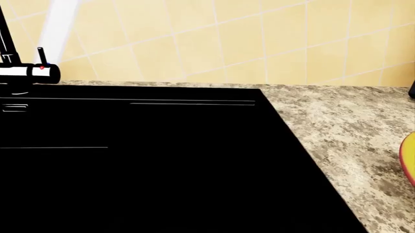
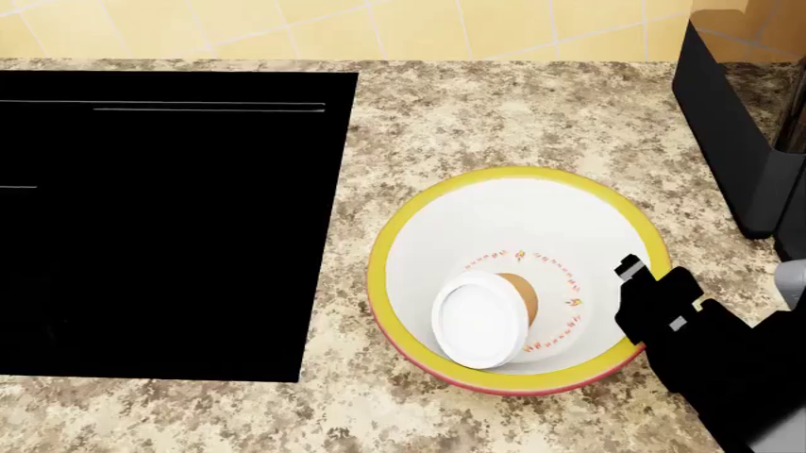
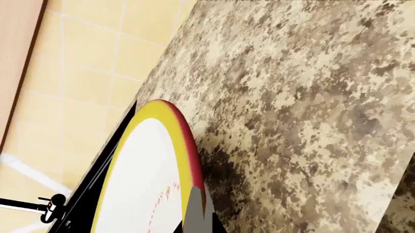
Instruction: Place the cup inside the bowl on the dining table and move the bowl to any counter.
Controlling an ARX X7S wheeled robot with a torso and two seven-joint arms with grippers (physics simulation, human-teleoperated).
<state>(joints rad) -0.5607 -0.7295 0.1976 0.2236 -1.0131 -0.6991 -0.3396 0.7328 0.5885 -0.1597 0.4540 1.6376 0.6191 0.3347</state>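
Note:
The bowl (image 2: 529, 217) stands on the brown granite counter (image 2: 504, 113), to the right of the black inset panel (image 2: 164, 217). The cup (image 2: 481, 326) lies on its side inside the bowl, with its white lid facing the front left. My right gripper (image 2: 633, 272) sits on the bowl's right rim. In the right wrist view a grey finger (image 3: 194, 216) straddles the yellow rim of the bowl (image 3: 143, 174), so the gripper looks shut on it. The bowl's edge also shows in the left wrist view (image 1: 408, 158). My left gripper shows in no view. The dining table is out of view.
A dark boxy appliance (image 2: 730, 113) stands on the counter close to the right of the bowl. The yellow tile backsplash (image 2: 377, 24) runs along the back. A faucet (image 1: 29, 73) stands behind the black panel (image 1: 143, 160).

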